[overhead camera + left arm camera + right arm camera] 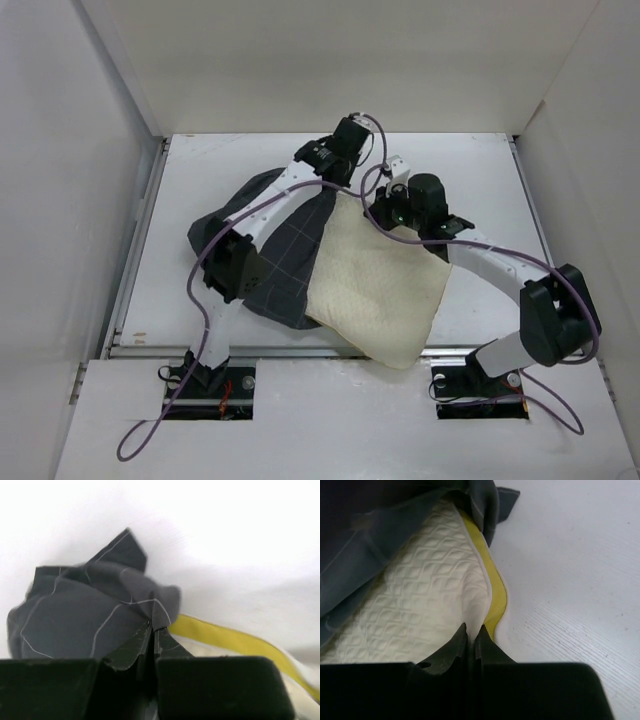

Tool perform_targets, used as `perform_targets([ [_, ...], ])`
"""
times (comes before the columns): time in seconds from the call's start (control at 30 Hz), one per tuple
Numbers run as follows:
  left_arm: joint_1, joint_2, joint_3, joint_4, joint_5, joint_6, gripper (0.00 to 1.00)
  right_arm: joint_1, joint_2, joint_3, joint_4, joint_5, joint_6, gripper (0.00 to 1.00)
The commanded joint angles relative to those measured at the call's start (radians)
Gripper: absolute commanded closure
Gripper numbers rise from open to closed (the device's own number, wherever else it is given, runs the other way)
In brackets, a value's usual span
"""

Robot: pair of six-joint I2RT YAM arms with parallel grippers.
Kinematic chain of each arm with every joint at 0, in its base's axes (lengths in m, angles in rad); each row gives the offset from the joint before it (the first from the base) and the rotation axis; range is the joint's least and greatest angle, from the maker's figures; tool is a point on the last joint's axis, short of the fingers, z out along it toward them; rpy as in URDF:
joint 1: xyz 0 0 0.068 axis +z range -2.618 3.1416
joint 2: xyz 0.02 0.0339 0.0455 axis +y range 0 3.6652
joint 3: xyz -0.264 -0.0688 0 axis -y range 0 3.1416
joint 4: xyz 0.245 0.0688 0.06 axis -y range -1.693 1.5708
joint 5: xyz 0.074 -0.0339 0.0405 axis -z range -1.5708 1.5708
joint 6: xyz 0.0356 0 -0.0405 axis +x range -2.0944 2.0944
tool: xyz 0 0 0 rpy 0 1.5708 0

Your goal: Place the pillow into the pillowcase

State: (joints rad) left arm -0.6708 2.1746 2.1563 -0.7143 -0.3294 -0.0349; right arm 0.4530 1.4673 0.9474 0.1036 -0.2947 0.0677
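Observation:
The cream-yellow quilted pillow (378, 283) lies at the table's middle, its near corner over the front edge. The dark grey checked pillowcase (272, 250) lies to its left, overlapping the pillow's left side. My left gripper (352, 185) is shut on a fold of the pillowcase (100, 610) at the far edge. My right gripper (392, 190) is shut on the pillow's far edge (470, 600), beside its yellow side band (496, 600). In the right wrist view the pillowcase (380, 535) drapes over the pillow's far part.
White walls (90, 150) enclose the white table (480, 180) on the left, back and right. A metal rail (150, 345) runs along the front edge. The arms' purple cables (205, 300) loop over the pillowcase and near the bases.

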Motion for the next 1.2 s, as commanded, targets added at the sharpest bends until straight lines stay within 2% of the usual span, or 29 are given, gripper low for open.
perform_targets([
  [0.0,-0.079,-0.267,-0.050,0.120,0.144,0.023,1.00,0.032,-0.048,-0.004,0.116,0.133,0.064,1.00],
  [0.07,-0.104,-0.362,-0.100,0.159,0.221,0.038,1.00,0.032,-0.082,-0.013,0.160,0.150,0.121,1.00],
  [0.13,-0.125,-0.410,-0.194,0.229,0.283,0.038,1.00,0.032,-0.123,-0.062,0.230,0.100,0.170,1.00],
  [0.2,-0.151,-0.436,-0.254,0.266,0.345,0.027,1.00,0.032,-0.188,-0.104,0.376,0.051,0.271,1.00],
  [0.33,-0.162,-0.421,-0.367,0.311,0.404,-0.040,1.00,0.032,-0.304,-0.228,0.609,-0.015,0.424,1.00],
  [0.43,-0.162,-0.378,-0.394,0.329,0.417,-0.083,1.00,0.032,-0.412,-0.282,0.663,-0.003,0.455,1.00],
  [0.53,-0.162,-0.358,-0.343,0.317,0.480,-0.111,1.00,0.059,-0.479,-0.328,0.637,0.086,0.443,1.00],
  [0.67,-0.261,-0.372,-0.257,0.317,0.602,-0.093,1.00,0.091,-0.479,-0.392,0.708,0.225,0.475,1.00],
  [0.77,-0.332,-0.445,-0.280,0.332,0.690,-0.082,1.00,0.092,-0.478,-0.410,0.650,0.399,0.553,1.00],
  [0.87,-0.426,-0.531,-0.384,0.381,0.669,-0.060,1.00,0.101,-0.540,-0.466,0.611,0.547,0.615,1.00],
  [0.9,-0.438,-0.592,-0.474,0.436,0.668,-0.092,1.00,0.101,-0.561,-0.481,0.601,0.618,0.659,1.00],
  [1.0,-0.438,-0.698,-0.646,0.544,0.696,-0.157,1.00,0.101,-0.636,-0.522,0.548,0.707,0.730,1.00],
  [1.03,-0.438,-0.713,-0.752,0.606,0.687,-0.219,1.00,0.101,-0.651,-0.522,0.520,0.739,0.760,1.00],
  [1.07,-0.438,-0.723,-0.798,0.634,0.687,-0.255,1.00,0.101,-0.665,-0.522,0.472,0.817,0.796,1.00],
  [1.13,-0.447,-0.751,-0.906,0.717,0.786,-0.333,1.00,0.101,-0.702,-0.522,0.378,0.886,0.843,1.00],
  [1.17,-0.461,-0.751,-1.011,0.795,0.824,-0.389,1.00,0.101,-0.716,-0.522,0.360,0.941,0.843,1.00],
])
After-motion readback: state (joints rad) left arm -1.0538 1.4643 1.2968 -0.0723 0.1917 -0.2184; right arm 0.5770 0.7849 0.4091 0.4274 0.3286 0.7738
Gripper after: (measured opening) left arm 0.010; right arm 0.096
